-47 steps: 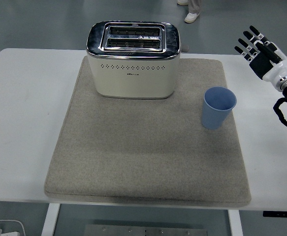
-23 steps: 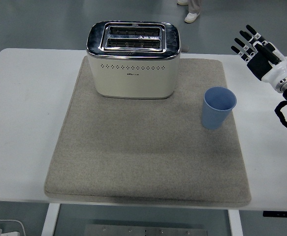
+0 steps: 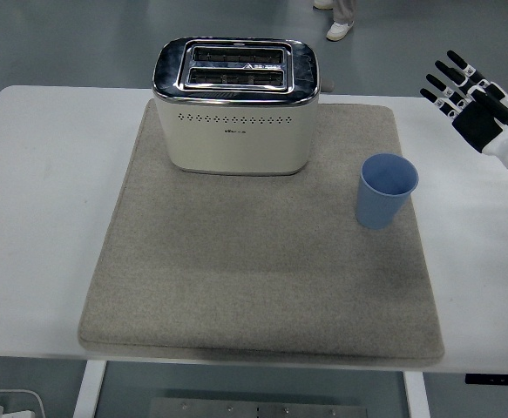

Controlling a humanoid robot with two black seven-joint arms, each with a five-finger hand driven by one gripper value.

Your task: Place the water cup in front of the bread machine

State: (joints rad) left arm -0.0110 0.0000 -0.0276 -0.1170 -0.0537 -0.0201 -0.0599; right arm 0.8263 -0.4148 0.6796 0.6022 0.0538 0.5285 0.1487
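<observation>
1. While nothing is yet being moved, the white table point(image 3: 44, 218) is carrying everything, its near edge running along the bottom of the head view.
2. Lying across most of the table's middle is a grey felt mat point(image 3: 254, 287), and both task things are standing on it.
3. The bread machine point(image 3: 235, 104) (a cream two-slot toaster with a shiny top) is sitting at the far centre of the mat, its perforated front facing the near edge.
4. The right hand point(image 3: 478, 104) is hovering at the picture's right edge, above the table's far right corner, with its fingers point(image 3: 445, 78) spread straight and holding nothing; it is well apart from the cup.
5. The blue water cup point(image 3: 385, 190) is standing upright and empty near the mat's right side, off to the right of the bread machine rather than in front of it.
6. Judging from this, the task is sitting at its very start: the cup is ungrasped, and reaching, gripping, carrying it left and setting it down before the machine's front are all remaining.
7. The left arm is not showing.
</observation>
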